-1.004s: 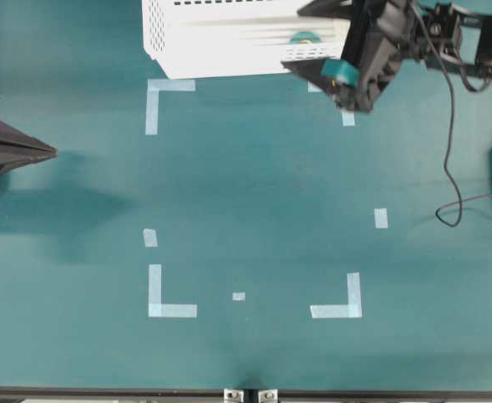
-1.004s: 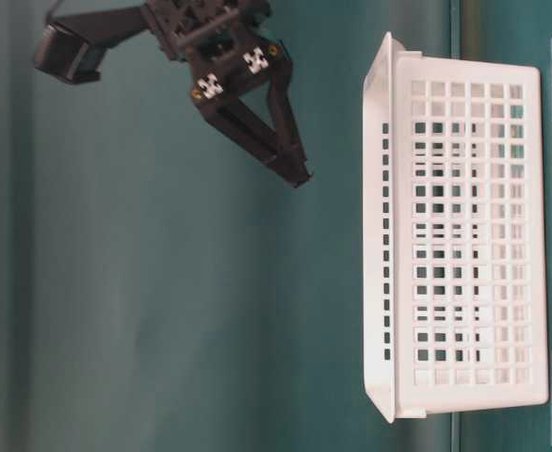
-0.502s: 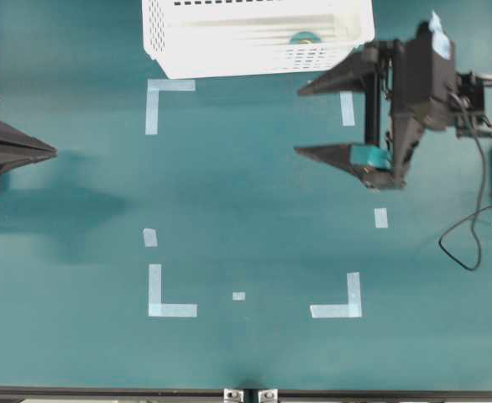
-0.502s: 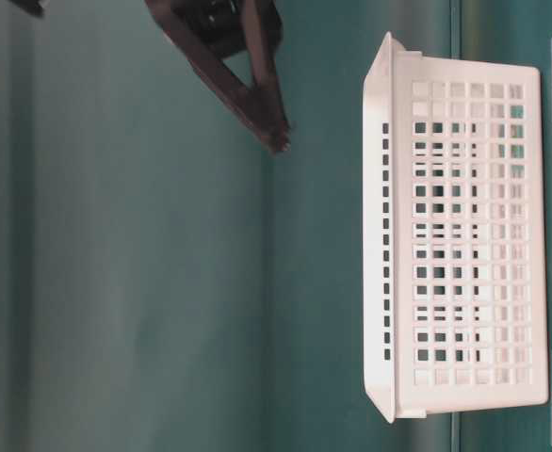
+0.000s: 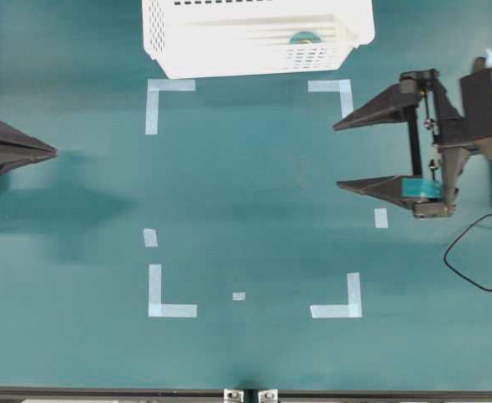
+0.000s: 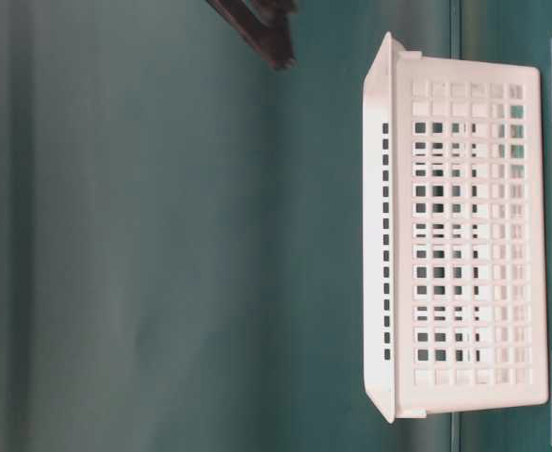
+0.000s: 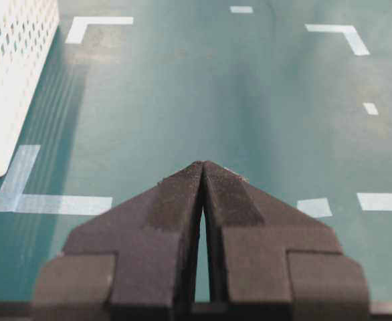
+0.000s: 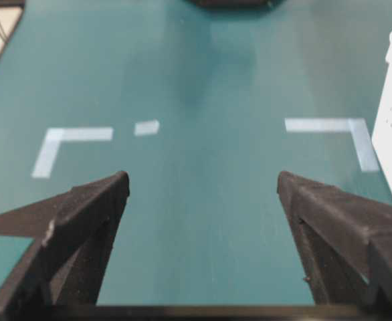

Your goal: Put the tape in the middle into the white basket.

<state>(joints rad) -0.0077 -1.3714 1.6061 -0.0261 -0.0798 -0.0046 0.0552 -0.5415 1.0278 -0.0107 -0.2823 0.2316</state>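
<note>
Tape [image 5: 303, 38] lies flat, hole upward, inside the white basket [image 5: 229, 50]; right fingers [image 5: 372, 113] spread, left fingers [image 7: 226, 200] pressed together.

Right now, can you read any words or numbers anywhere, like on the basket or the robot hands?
None: no words, numbers or signs can be read in any view.
The white basket has only holes, no label.
The pale tape strips on the table are blank.
The right end effector shows no readable marking.
</note>
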